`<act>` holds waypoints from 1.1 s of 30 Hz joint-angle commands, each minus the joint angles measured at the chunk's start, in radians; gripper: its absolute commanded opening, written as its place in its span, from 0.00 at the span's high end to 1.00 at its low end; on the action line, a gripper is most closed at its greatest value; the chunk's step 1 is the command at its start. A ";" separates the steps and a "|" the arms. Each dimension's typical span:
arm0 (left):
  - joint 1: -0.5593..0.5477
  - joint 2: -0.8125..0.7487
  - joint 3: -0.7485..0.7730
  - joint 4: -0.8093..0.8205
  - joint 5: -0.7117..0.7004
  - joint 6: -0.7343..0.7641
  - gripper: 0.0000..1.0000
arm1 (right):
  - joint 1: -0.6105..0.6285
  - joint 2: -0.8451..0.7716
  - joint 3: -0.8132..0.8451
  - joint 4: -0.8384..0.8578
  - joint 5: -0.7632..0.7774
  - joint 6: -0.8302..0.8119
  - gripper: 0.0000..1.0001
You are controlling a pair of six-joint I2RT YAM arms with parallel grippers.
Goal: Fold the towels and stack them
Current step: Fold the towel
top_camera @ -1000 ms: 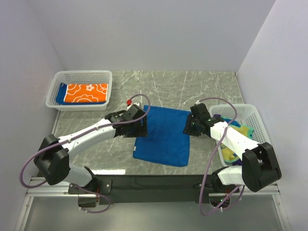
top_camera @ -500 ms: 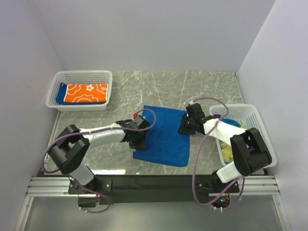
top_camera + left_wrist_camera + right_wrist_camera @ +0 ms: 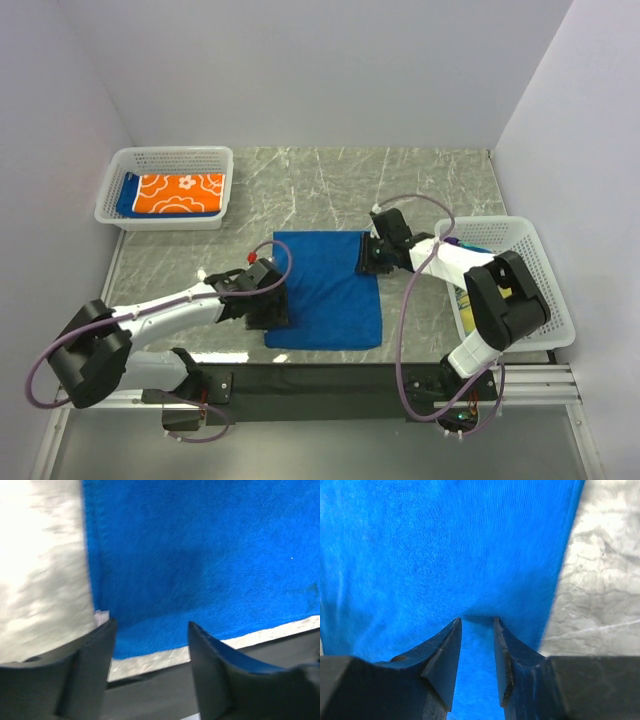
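Observation:
A royal blue towel (image 3: pixel 325 290) lies flat on the marble table, seen close up in the left wrist view (image 3: pixel 200 555) and the right wrist view (image 3: pixel 445 545). My right gripper (image 3: pixel 368 254) is at its far right corner, jaws (image 3: pixel 476 621) slightly open just above the blue cloth, holding nothing. At the towel's left edge, near the front corner, my left gripper (image 3: pixel 268 306) stands open (image 3: pixel 152 625) just above the cloth, holding nothing. An orange flowered towel (image 3: pixel 180 192) lies folded on a blue one (image 3: pixel 124 200) in the left basket.
A white mesh basket (image 3: pixel 170 152) stands at the back left. Another white basket (image 3: pixel 550 285) at the right holds crumpled towels, with purple cloth (image 3: pixel 450 243) and yellow cloth (image 3: pixel 466 302) showing behind the right arm. The table's black front edge (image 3: pixel 150 680) is just beyond the towel's near hem.
The blue towel has slid left and squared up, drawn along by the right gripper. The left gripper has moved toward the towel's near left corner and its jaws closed partly, then widened.

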 commanded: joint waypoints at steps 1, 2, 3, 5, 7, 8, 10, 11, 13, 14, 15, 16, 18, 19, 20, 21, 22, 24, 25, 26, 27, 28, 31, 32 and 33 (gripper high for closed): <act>0.025 -0.057 0.078 -0.120 -0.087 0.009 0.33 | -0.010 -0.040 0.133 -0.061 0.010 -0.151 0.59; 0.038 -0.057 0.106 -0.123 -0.116 0.052 0.29 | -0.017 -0.038 0.165 -0.086 0.016 -0.215 0.59; 0.057 -0.052 0.161 -0.122 -0.128 0.077 0.27 | -0.029 -0.028 0.196 -0.122 0.012 -0.237 0.59; 0.138 -0.022 0.210 -0.099 -0.130 0.156 0.27 | -0.081 0.000 0.271 -0.140 -0.037 -0.280 0.59; 0.222 0.046 0.292 -0.074 -0.119 0.222 0.27 | -0.112 0.023 0.334 -0.156 -0.096 -0.303 0.58; 0.242 0.076 0.324 -0.059 -0.116 0.297 0.28 | -0.134 0.044 0.352 -0.164 -0.103 -0.340 0.58; 0.276 0.194 0.452 -0.072 -0.107 0.382 0.26 | -0.143 0.072 0.415 -0.198 -0.093 -0.389 0.56; 0.284 0.237 0.503 -0.112 -0.111 0.467 0.23 | -0.149 0.104 0.436 -0.216 -0.094 -0.444 0.56; 0.308 0.346 0.633 -0.134 -0.105 0.554 0.21 | -0.175 0.144 0.504 -0.264 -0.143 -0.498 0.55; 0.322 0.374 0.666 -0.131 -0.096 0.622 0.17 | -0.181 0.190 0.528 -0.285 -0.168 -0.545 0.55; 0.337 0.400 0.713 -0.125 -0.047 0.653 0.16 | -0.192 0.213 0.571 -0.325 -0.182 -0.569 0.55; 0.371 0.444 0.735 -0.122 -0.027 0.673 0.14 | -0.194 0.233 0.588 -0.339 -0.188 -0.588 0.54; 0.408 0.486 0.781 -0.108 0.023 0.716 0.10 | -0.194 0.285 0.627 -0.376 -0.197 -0.658 0.51; 0.432 0.515 0.787 -0.096 0.062 0.732 0.09 | -0.194 0.299 0.636 -0.380 -0.200 -0.677 0.50; 0.442 0.526 0.793 -0.082 0.074 0.765 0.08 | -0.197 0.327 0.647 -0.403 -0.200 -0.713 0.49; 0.449 0.538 0.799 -0.068 0.088 0.787 0.08 | -0.197 0.341 0.674 -0.417 -0.192 -0.728 0.48; 0.460 0.555 0.804 -0.062 0.106 0.808 0.06 | -0.197 0.351 0.685 -0.425 -0.186 -0.742 0.48; 0.471 0.569 0.815 -0.051 0.122 0.876 0.02 | -0.201 0.382 0.713 -0.454 -0.188 -0.790 0.46; 0.474 0.577 0.816 -0.037 0.126 0.896 0.01 | -0.207 0.393 0.725 -0.465 -0.195 -0.817 0.46; 0.477 0.581 0.826 -0.033 0.140 0.917 0.01 | -0.211 0.414 0.739 -0.495 -0.215 -0.831 0.46; 0.480 0.590 0.830 -0.030 0.149 0.963 0.01 | -0.212 0.427 0.774 -0.509 -0.225 -0.842 0.46; 0.483 0.595 0.833 -0.019 0.159 0.979 0.01 | -0.212 0.439 0.789 -0.523 -0.228 -0.863 0.46; 0.488 0.624 0.868 -0.019 0.214 1.029 0.01 | -0.212 0.496 0.865 -0.593 -0.237 -0.903 0.47; 0.488 0.633 0.888 -0.014 0.232 1.042 0.01 | -0.212 0.517 0.891 -0.616 -0.240 -0.911 0.48; 0.488 0.653 0.899 -0.016 0.244 1.048 0.01 | -0.212 0.526 0.901 -0.627 -0.245 -0.918 0.48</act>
